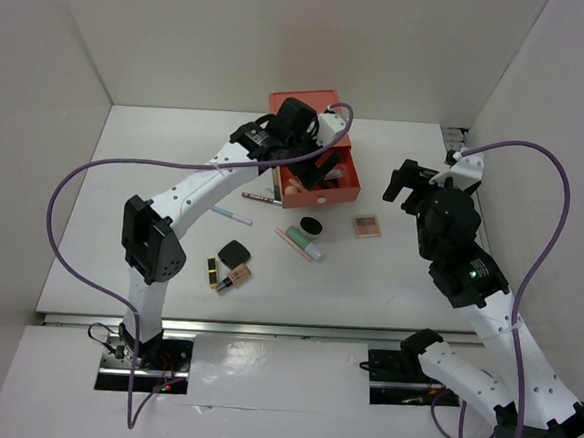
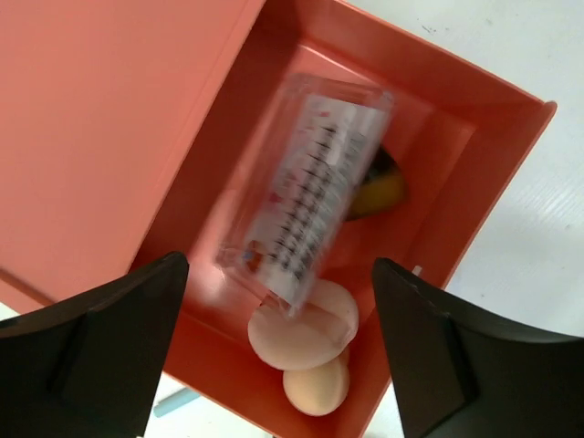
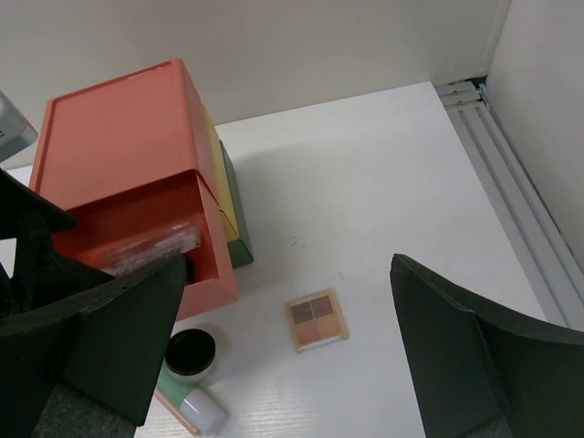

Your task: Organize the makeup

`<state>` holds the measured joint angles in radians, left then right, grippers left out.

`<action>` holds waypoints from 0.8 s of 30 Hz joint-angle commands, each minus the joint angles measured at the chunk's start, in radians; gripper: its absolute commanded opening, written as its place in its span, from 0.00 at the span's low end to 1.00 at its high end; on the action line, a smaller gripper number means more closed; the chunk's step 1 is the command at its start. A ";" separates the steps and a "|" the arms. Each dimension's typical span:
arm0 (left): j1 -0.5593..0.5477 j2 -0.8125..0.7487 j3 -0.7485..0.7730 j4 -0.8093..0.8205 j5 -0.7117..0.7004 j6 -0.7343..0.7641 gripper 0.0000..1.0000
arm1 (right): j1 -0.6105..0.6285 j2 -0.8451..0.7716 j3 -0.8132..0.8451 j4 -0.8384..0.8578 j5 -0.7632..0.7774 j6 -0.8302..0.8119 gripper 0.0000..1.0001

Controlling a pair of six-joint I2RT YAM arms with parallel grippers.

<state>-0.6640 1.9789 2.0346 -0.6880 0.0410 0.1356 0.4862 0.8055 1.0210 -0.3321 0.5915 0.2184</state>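
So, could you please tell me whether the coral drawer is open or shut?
Open: the coral drawer is pulled out, with sponges and a clear case inside.

Bright, even overhead light washes your white table point(image 1: 388, 276) in the top view, leaving only soft, pale shadows beneath the arms point(image 1: 188, 197). On the left wrist camera the clear case point(image 2: 306, 196) in the coral drawer point(image 2: 438, 164) smears with blur, and the fingers point(image 2: 91, 347) of your left end effector point(image 2: 278, 360) loom dark and out of focus. The right wrist view is crisp; the drawer box point(image 3: 128, 137) throws a faint shadow on the table beside it.
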 commanded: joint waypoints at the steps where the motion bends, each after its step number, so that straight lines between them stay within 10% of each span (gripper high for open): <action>1: 0.000 -0.034 0.035 0.016 0.004 0.007 0.97 | -0.005 -0.005 0.042 0.036 0.007 -0.010 1.00; 11: 0.038 -0.124 0.110 0.025 -0.009 -0.108 1.00 | -0.005 0.073 0.080 0.018 -0.148 -0.071 1.00; 15: 0.273 -0.140 0.110 -0.002 0.129 -0.429 1.00 | -0.005 0.136 0.090 -0.007 -0.246 -0.091 1.00; 24: 0.438 0.043 0.156 0.011 0.332 -0.582 1.00 | 0.018 0.201 0.018 -0.030 -0.371 -0.109 0.94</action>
<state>-0.1829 1.9701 2.1521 -0.6868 0.2806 -0.3660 0.4885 0.9958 1.0615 -0.3523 0.2691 0.1287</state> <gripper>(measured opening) 1.001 0.944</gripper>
